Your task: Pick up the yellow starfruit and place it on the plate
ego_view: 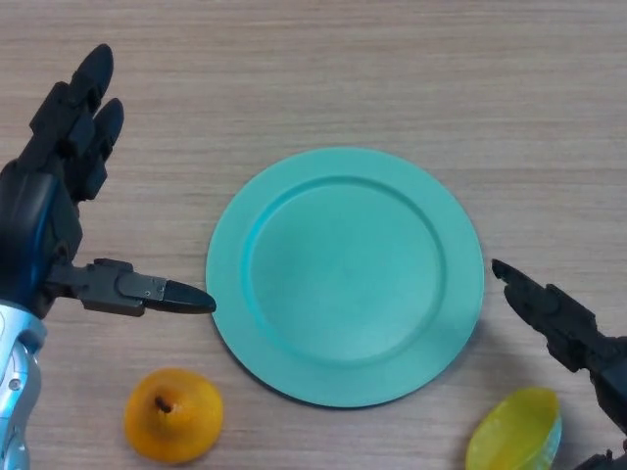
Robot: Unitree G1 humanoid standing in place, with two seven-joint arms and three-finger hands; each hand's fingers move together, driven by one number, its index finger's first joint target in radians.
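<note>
The yellow starfruit lies on the table at the bottom right, partly cut off by the view's lower edge. The teal plate sits in the middle of the table with nothing on it. My right hand comes in from the right edge, fingers straight, just above and right of the starfruit and close to the plate's right rim; it holds nothing. My left hand is at the left, open, fingers pointing up and thumb pointing toward the plate's left rim.
An orange, pear-shaped fruit with a small brown stem lies on the wooden table at the bottom left, below my left thumb.
</note>
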